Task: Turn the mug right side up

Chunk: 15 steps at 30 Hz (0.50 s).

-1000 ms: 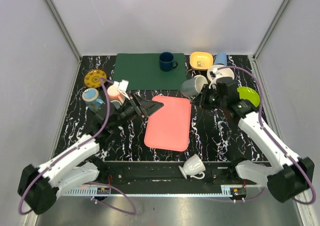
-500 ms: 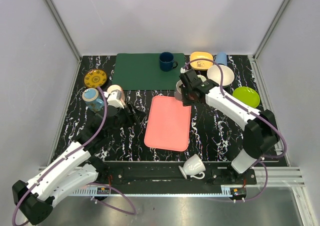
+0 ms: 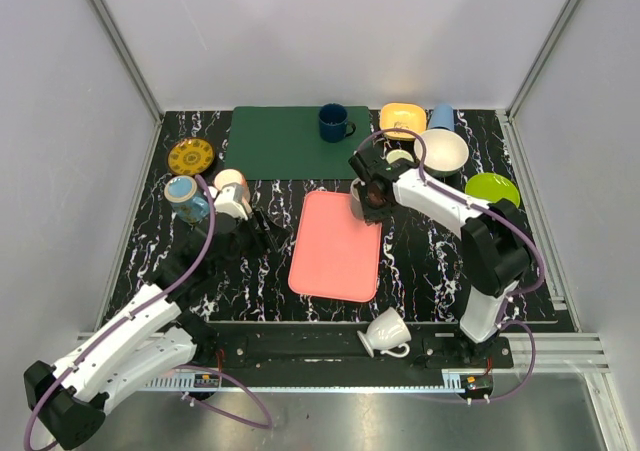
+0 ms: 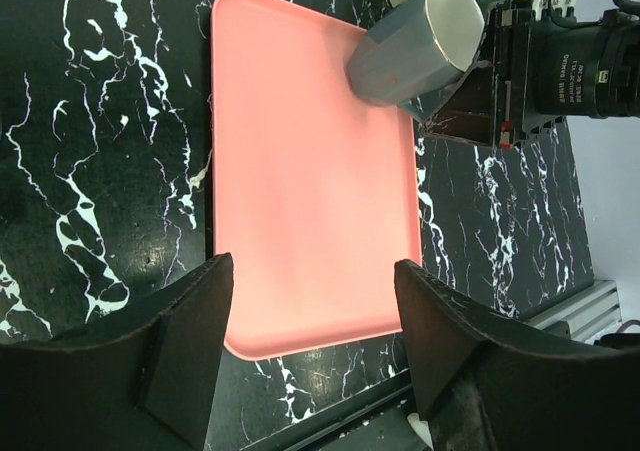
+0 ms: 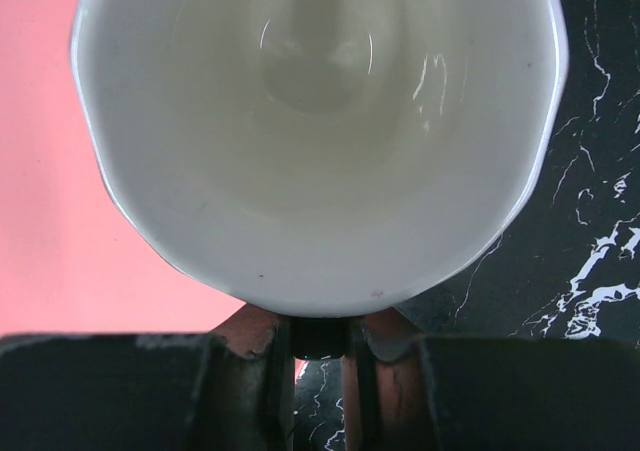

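Right fingers point(image 5: 250, 343) pinch narrowly on the grey mug point(image 4: 405, 51), which has swung within 1 second from beside the pink tray point(image 4: 300, 191) to above its far right corner, tilted, so righting looks underway. Left fingers point(image 4: 190, 341), open and empty, have pulled back from the tray. Only the right wrist view shows the mug's white inside.

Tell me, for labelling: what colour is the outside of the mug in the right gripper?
Grey; the mug shows best in the left wrist view.

Mug point(image 5: 320, 141) rim cut by the top edge — handle hidden; right gripper point(image 5: 318, 343) fingertips partly behind it
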Motion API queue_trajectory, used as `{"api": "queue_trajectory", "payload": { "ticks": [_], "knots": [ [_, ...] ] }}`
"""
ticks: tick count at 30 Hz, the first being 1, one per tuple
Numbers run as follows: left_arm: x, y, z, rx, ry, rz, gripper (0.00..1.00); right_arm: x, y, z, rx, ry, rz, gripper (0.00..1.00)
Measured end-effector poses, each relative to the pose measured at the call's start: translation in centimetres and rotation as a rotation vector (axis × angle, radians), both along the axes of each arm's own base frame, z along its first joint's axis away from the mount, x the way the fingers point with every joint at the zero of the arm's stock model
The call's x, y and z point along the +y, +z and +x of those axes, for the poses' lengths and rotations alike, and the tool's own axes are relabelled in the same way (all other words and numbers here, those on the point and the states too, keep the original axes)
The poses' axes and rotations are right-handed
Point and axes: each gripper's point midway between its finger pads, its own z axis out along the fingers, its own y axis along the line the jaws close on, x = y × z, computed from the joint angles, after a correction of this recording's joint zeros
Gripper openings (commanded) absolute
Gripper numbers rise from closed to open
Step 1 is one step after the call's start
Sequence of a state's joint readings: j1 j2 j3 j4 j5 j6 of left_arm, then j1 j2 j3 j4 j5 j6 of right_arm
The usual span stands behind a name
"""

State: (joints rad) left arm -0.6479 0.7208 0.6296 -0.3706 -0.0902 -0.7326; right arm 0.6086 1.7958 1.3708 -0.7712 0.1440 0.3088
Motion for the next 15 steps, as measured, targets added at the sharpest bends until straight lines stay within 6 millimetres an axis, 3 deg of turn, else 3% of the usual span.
{"api": "queue_trajectory", "payload": {
  "ticks": [3, 7, 8, 11, 15],
  "knots": [
    [0.0, -0.3, -0.1, 0.007, -0.002, 0.003, 0.67, 0.0, -0.4, -0.1, 0.018, 0.002, -0.008, 0.0],
    [0.0, -0.7, -0.2, 0.014, -0.005, 0.007, 0.67, 0.1, -0.4, 0.0, 0.017, 0.002, -0.006, 0.3],
    [0.0, -0.8, -0.2, 0.017, -0.005, 0.008, 0.67, 0.1, -0.4, 0.0, 0.016, 0.002, -0.006, 0.42],
    [0.1, -1.1, -0.3, 0.022, -0.006, 0.012, 0.67, 0.1, -0.4, 0.1, 0.014, 0.002, -0.006, 0.6],
    [0.1, -1.2, -0.3, 0.024, -0.006, 0.013, 0.67, 0.1, -0.1, 0.1, 0.008, -0.001, -0.002, 0.74]
  ]
}}
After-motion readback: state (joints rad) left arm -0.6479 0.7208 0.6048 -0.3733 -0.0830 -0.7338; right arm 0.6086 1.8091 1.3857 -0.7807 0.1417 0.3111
